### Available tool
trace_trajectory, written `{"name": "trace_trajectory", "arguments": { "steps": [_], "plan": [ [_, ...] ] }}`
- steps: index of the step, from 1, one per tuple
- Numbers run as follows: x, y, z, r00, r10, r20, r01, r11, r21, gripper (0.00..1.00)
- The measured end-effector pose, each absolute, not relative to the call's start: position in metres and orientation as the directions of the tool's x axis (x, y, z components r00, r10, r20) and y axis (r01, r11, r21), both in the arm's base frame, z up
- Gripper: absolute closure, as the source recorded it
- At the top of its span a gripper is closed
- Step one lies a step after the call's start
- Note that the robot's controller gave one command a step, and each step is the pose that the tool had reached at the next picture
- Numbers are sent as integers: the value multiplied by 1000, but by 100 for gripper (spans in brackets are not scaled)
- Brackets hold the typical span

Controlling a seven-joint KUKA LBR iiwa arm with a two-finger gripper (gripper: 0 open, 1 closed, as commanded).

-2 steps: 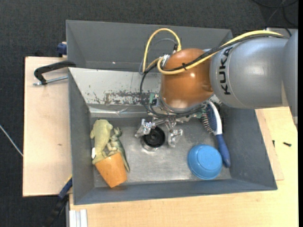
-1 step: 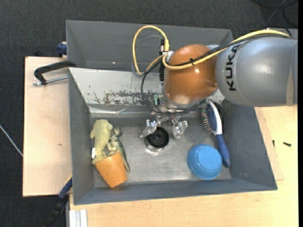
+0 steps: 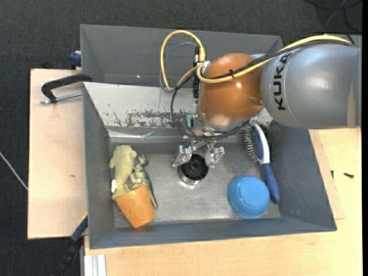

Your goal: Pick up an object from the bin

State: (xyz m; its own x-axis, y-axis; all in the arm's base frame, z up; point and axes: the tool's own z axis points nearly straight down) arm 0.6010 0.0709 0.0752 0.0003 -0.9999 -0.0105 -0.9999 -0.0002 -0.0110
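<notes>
My gripper (image 3: 199, 154) hangs low over the middle of the bin floor, under the orange wrist cover. Its two metal fingers (image 3: 184, 154) stand apart, so it is open. Just in front of the fingertips lies a small black round thing (image 3: 194, 167) with a shiny metal edge; whether the fingers touch it I cannot tell. A blue-handled brush (image 3: 263, 154) with dark bristles lies to the right of the gripper. A blue round bowl (image 3: 248, 196) sits at the front right.
A green soft toy lizard (image 3: 129, 167) lies along the left wall, resting on an orange cup (image 3: 137, 207) tipped on its side at the front left. The arm comes in from the right, above the bin's back right corner.
</notes>
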Motion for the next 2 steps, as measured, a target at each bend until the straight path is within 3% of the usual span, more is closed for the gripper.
{"name": "trace_trajectory", "arguments": {
  "steps": [1,2],
  "plan": [
    [603,73,125,-3,-1000,-5,-1000,3,-11,100],
    [606,75,161,-7,-1000,-5,-1000,7,-10,100]
  ]
}}
